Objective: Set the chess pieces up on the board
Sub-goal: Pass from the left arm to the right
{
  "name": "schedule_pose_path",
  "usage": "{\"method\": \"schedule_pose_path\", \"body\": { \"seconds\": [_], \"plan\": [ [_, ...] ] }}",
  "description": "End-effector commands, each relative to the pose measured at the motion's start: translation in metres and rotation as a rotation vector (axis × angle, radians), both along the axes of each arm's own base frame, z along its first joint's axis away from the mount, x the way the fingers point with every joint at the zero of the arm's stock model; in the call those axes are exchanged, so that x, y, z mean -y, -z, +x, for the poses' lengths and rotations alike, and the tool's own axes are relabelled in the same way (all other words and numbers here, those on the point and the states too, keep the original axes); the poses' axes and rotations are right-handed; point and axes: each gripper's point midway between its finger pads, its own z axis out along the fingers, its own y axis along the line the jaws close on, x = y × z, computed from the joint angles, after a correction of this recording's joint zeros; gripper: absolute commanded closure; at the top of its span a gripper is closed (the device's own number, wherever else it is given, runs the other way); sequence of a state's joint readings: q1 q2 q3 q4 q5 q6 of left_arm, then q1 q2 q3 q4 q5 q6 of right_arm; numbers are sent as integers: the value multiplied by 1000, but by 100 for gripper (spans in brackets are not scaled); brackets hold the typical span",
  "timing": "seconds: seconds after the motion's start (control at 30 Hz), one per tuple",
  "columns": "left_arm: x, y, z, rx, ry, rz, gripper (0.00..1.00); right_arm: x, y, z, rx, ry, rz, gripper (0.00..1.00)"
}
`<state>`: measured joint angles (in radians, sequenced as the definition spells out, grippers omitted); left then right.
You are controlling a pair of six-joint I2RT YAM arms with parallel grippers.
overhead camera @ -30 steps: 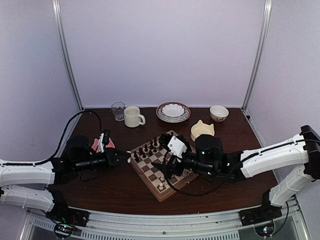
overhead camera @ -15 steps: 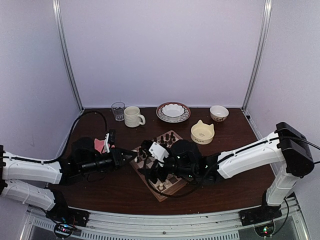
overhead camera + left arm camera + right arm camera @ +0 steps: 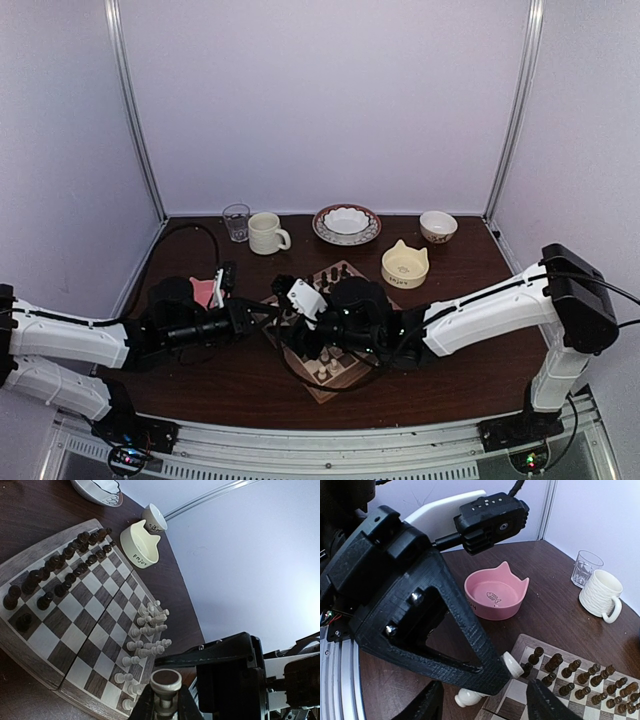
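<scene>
The board (image 3: 342,374) lies mid-table, with dark pieces (image 3: 60,567) along its far side and cream chess pieces (image 3: 147,630) standing along its near right side. My left gripper (image 3: 166,707) is shut on one cream chess piece (image 3: 166,680), its round base pointing at the camera. In the right wrist view that same piece (image 3: 512,662) sticks out on both sides of the left fingers, above the board's left corner (image 3: 520,645). My right gripper (image 3: 485,705) stands open, its fingers (image 3: 545,700) on either side of the left fingertips and apart from the piece. From the top the grippers, left (image 3: 262,311) and right (image 3: 284,312), meet.
A pink cat bowl (image 3: 496,592) sits left of the board. A glass (image 3: 237,221), a cream mug (image 3: 266,233), a patterned plate holding a white bowl (image 3: 346,222), a small bowl (image 3: 438,226) and a cream cat bowl (image 3: 404,264) stand along the back.
My right arm has swung left across the board to the left gripper, and its jaws have narrowed. The left gripper has edged right, still holding the cream piece.
</scene>
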<state>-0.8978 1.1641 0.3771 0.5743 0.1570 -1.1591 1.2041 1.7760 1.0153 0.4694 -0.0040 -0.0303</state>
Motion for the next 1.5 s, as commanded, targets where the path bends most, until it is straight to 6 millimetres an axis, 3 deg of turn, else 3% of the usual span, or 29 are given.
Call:
{"method": "schedule_pose_path", "body": {
  "seconds": [0.0, 0.27, 0.5, 0.6, 0.77, 0.93, 1.1, 1.2, 1.47],
  "plan": [
    [7, -16, 0, 30, 12, -49, 85, -10, -7, 3, -5, 2, 29, 45],
    [7, -7, 0, 13, 7, -11, 84, -5, -9, 7, 9, 32, 36, 75],
    [10, -5, 0, 8, 13, -11, 81, 0, -10, 6, 18, 34, 32, 88],
    [9, -5, 0, 9, 9, -10, 73, 5, -11, 6, 22, 44, 38, 94],
    [2, -11, 2, 49, -10, 22, 50, 14, -10, 5, 10, 58, 33, 100],
    [-21, -27, 3, 135, -47, 120, 38, 30, -10, 1, -51, 47, 27, 100],
    [-46, -48, 1, 261, -79, 219, 34, 40, -24, -14, -107, -33, 28, 100],
    [-52, -66, -6, 436, -40, 284, 35, 41, -28, -24, -131, -99, -23, 100],
    [-32, -71, -33, 868, 197, 364, 34, 58, -26, -50, -323, -213, -219, 100]
  ]
}}
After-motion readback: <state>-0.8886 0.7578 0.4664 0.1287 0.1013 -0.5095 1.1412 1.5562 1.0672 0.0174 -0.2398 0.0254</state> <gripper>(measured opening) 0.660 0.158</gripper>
